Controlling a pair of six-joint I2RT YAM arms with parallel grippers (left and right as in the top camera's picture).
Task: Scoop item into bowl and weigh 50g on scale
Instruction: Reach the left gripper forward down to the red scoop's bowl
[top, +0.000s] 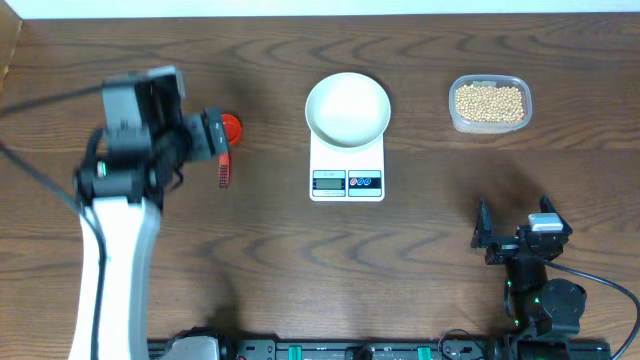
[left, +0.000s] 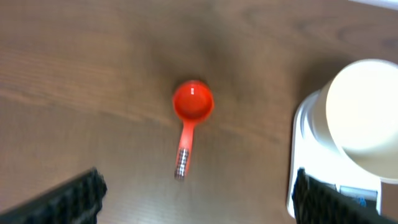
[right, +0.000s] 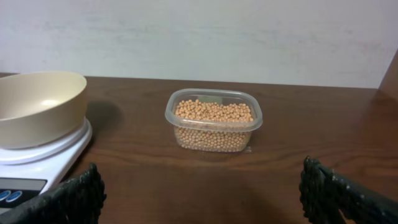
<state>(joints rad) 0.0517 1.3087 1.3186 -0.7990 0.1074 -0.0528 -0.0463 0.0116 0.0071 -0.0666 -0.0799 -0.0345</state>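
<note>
Desk (top: 420, 220), dark wood. Left claw (left: 199, 202): wide open, empty, above red scoop (left: 193, 102). Right claw (right: 205, 202): wide open, empty; beans (right: 214, 112) in tub (right: 256, 124) ahead. Bowl (top: 348, 106) on scale (top: 347, 182), empty. Step, likely: scoop pickup; next calls for descent onto handle (left: 185, 146).

1. The bowl (top: 347, 107) sits on the scale (top: 347, 181), mid-table
2. The beans (top: 489, 102) lie in a tub (top: 453, 112) right of the bowl
3. A scoop (left: 193, 102) lies left of the scale, apart from it
</note>
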